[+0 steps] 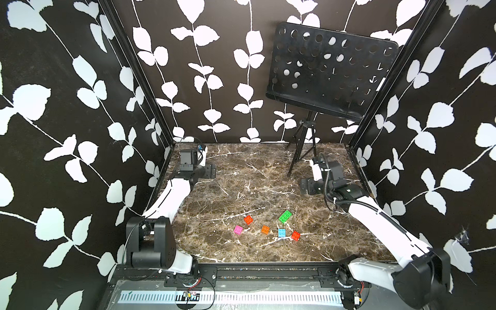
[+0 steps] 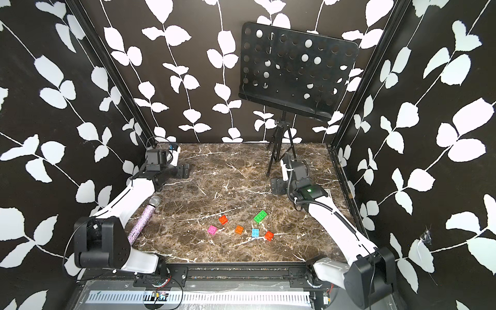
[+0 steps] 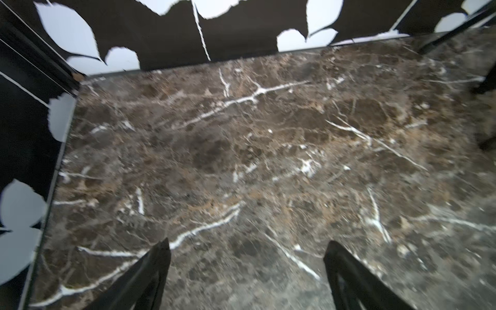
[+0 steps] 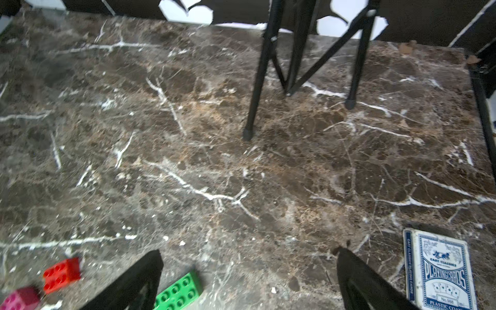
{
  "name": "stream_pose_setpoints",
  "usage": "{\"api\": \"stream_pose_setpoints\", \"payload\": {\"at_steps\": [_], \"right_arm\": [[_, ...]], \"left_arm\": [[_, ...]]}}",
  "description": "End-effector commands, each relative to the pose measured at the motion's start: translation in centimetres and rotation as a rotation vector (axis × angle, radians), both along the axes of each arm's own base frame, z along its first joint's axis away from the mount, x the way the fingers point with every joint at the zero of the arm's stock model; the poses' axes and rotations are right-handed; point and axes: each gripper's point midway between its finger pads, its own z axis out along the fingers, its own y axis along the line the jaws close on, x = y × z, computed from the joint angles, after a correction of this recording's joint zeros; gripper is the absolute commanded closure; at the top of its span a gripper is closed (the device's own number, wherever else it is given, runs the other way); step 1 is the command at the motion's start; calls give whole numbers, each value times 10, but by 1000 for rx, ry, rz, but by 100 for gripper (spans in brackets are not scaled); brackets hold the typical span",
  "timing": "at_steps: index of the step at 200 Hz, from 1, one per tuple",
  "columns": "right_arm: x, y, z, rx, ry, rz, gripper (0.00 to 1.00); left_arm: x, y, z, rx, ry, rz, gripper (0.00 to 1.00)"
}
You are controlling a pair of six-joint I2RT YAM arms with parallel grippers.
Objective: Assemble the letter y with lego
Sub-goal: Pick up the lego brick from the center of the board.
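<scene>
Lego [image 1: 265, 229]: six bricks, two red [image 1: 248, 219], one each pink [image 1: 238, 230], orange, blue [image 1: 281, 232], green [image 1: 285, 216]; left pincer [image 3: 248, 243], right pincer [image 4: 249, 252] released.

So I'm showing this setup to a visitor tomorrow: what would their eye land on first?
Probably the black walls printed with big white leaves, on three sides. Next, the perforated black music stand on its tripod at the back right of the marble table, and the six bright lego bricks scattered loose near the front edge.

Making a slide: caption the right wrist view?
Open right gripper over marble table; green brick, red brick, pink brick, playing cards, tripod legs.
</scene>
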Motion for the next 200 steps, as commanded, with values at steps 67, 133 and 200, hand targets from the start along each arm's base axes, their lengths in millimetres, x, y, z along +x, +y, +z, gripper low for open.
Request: {"api": "stream_pose_setpoints", "payload": {"at_steps": [67,133,200], "right_arm": [[-74,111,-64,-190,372,260,4],[-121,156,-106,-256,569,478,32],[-135,168,-126,-402,545,737,44]], "left_arm": [[-61,-7,-57,1,151,-80,8],[-62,0,-55,37,125,-78,6],[-62,-1,-56,39,117,-92,5]]}}
